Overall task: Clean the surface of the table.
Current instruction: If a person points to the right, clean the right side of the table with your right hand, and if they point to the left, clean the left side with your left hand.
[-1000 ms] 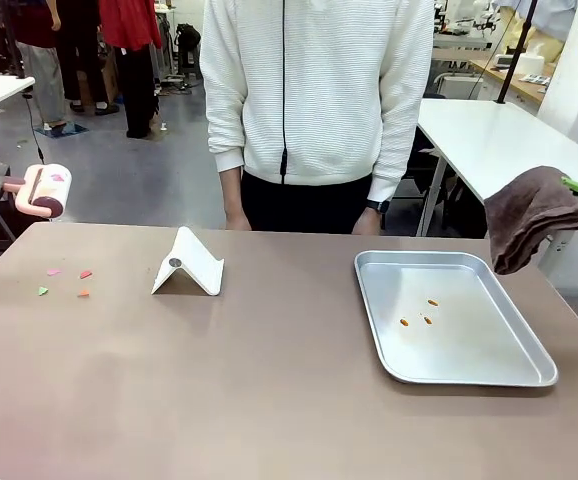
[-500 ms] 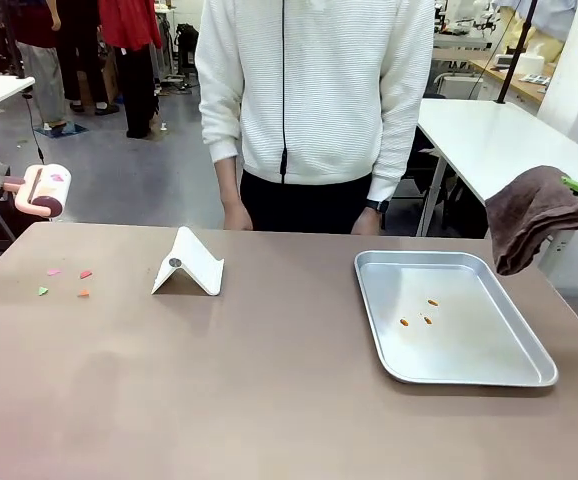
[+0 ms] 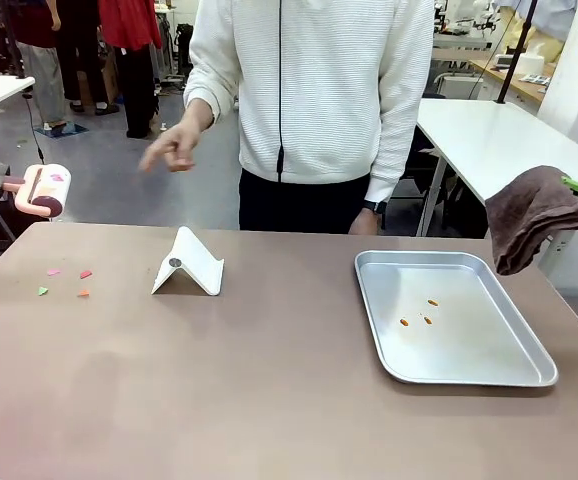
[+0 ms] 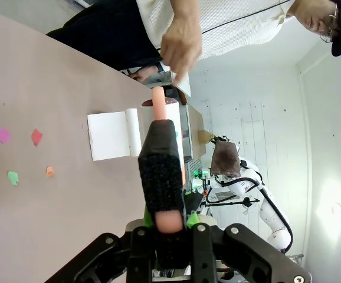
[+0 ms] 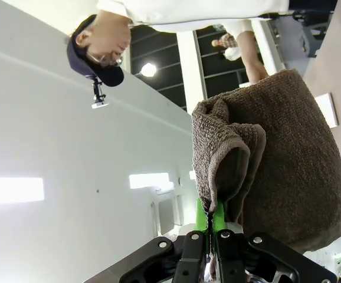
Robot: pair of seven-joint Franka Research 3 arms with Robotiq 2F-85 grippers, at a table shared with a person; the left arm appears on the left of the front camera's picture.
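The left pincer (image 4: 169,221) is clamped tight on the pink handle of a lint roller (image 3: 44,190). It holds the roller just off the far left corner of the surface (image 3: 269,390), with the drum clear of the top. This looks like a ready pose, since coloured paper scraps (image 3: 66,281) lie on the brown top near and below it.

The right pincer (image 5: 210,215) is pinched fully shut on a fold of a brown cloth (image 3: 529,215). The cloth hangs free past the right edge, probably kept there for wiping.

Between the two, the surface carries a folded white stand (image 3: 189,266) near the scraps and a silver tray (image 3: 469,376) holding orange crumbs (image 3: 424,313) on the right.

A person stands at the far side with one hand (image 3: 174,152) raised in the air, seemingly gesturing toward the left. By my judgement, neither tool has touched the top yet.
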